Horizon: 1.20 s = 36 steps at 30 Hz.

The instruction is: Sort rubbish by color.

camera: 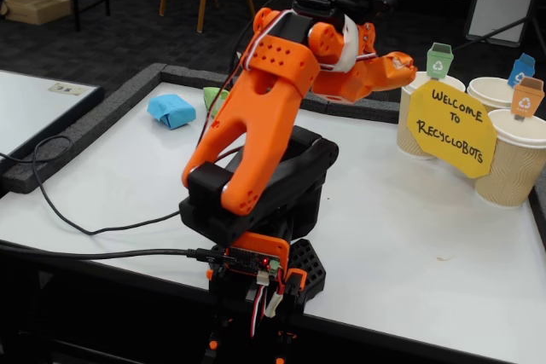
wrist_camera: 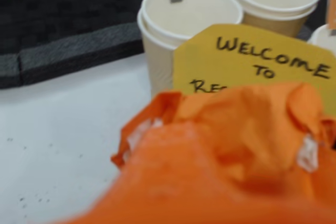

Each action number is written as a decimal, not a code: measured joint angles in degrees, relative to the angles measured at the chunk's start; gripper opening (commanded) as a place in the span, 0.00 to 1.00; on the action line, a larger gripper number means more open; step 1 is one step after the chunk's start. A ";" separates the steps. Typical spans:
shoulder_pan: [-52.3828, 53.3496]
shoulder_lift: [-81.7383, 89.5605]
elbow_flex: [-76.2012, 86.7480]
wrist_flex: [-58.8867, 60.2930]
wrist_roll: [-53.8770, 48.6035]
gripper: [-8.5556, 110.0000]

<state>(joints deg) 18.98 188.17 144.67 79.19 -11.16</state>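
Arm: orange, one unit, mounted at the near edge of the white counter (camera: 409, 236), folded high and reaching toward the right of the fixed view.

Hand (camera: 401, 64): raised above the counter, tip close to the cup group, a crumpled orange paper wad between the fingers. In the wrist view it fills the lower frame as a blurred orange mass (wrist_camera: 236, 129); the jaws are closed on the wad.

Light blue paper wad (camera: 171, 111): crumpled, lying on the counter at far left in the fixed view, well apart from the hand.

Lime green paper wad (camera: 213, 96): just beside the blue wad on its right, largely hidden behind the arm.

Paper cups: tan, clustered at the right of the counter. One carries a green bin flag (camera: 439, 60), one a blue flag (camera: 521, 69), one an orange flag (camera: 528, 96). The wrist view shows two of them open-topped and empty-looking.

Yellow sign (camera: 450, 128): hand-lettered "Welcome to Recyclobots", standing against the front of the cups.

Black cables (camera: 77, 228): trailing over the counter's left side to the arm base.
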 measured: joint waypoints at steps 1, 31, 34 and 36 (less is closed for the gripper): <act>-0.70 0.00 0.00 0.00 0.00 0.07; 3.34 0.00 4.92 -7.73 0.00 0.07; 6.15 0.00 4.92 -8.53 0.00 0.07; 8.17 0.00 4.92 -8.79 0.00 0.07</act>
<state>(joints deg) 27.16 188.17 149.59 70.40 -11.16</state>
